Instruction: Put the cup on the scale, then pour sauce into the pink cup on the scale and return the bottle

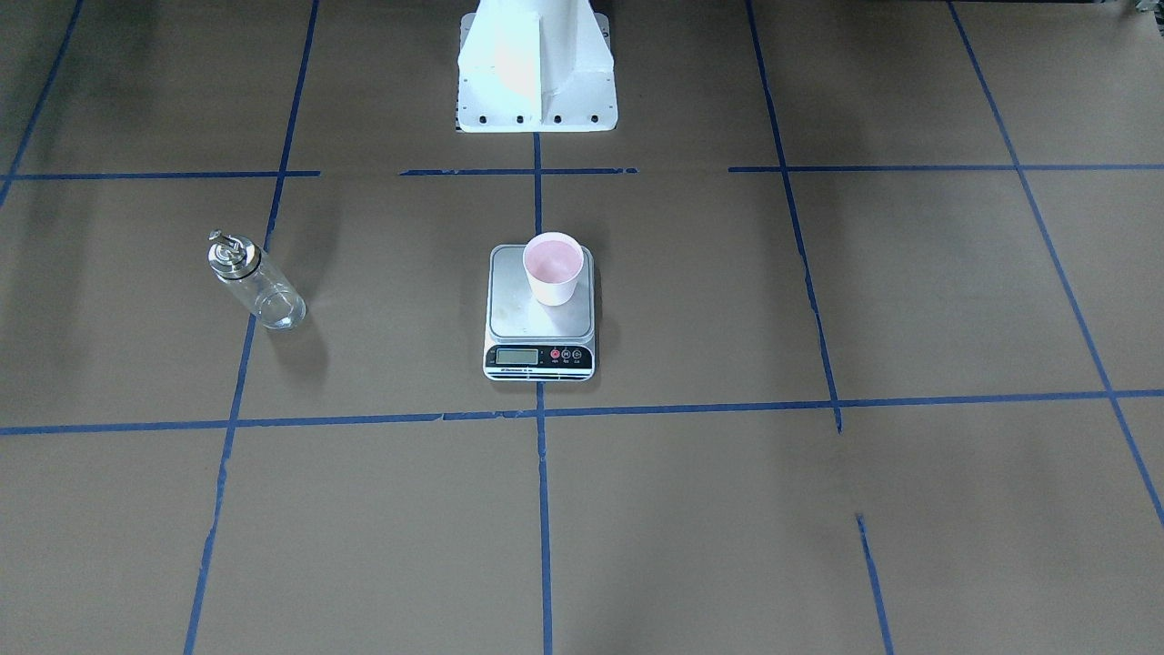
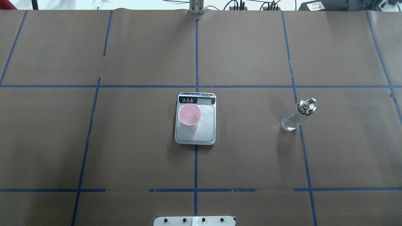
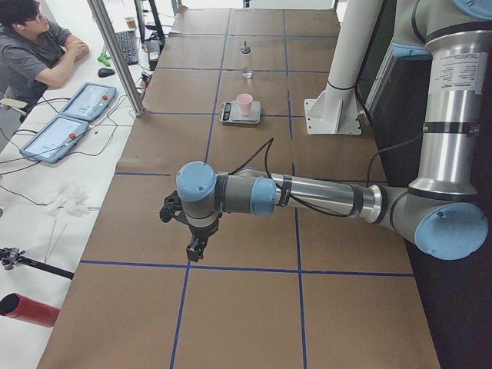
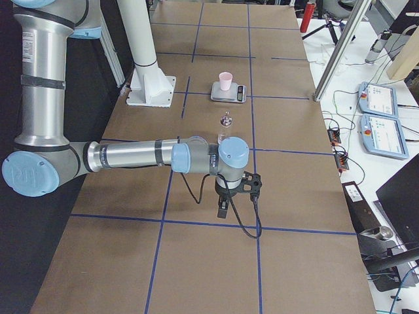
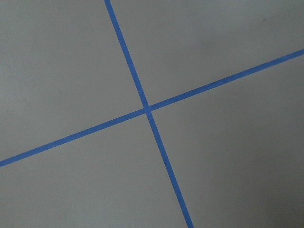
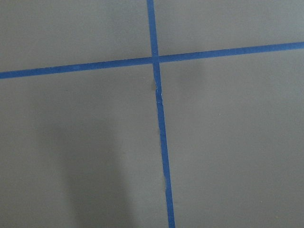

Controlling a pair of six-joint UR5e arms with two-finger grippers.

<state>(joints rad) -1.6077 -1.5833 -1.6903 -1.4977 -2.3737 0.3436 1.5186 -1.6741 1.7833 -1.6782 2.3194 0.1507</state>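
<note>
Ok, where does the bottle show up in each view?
Front-facing: bottle left of the scale.
Overhead: bottle right of the scale.
Exterior left: bottle beyond the scale, far end.
Exterior right: bottle between the right arm and the scale.
Left wrist: not in it.
Right wrist: not in it.
Shared landmark: the scale.

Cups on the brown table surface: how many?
1. The pink cup stands upright on the scale, on the robot's left half of the plate, near the display end. No other cup shows there.
</note>
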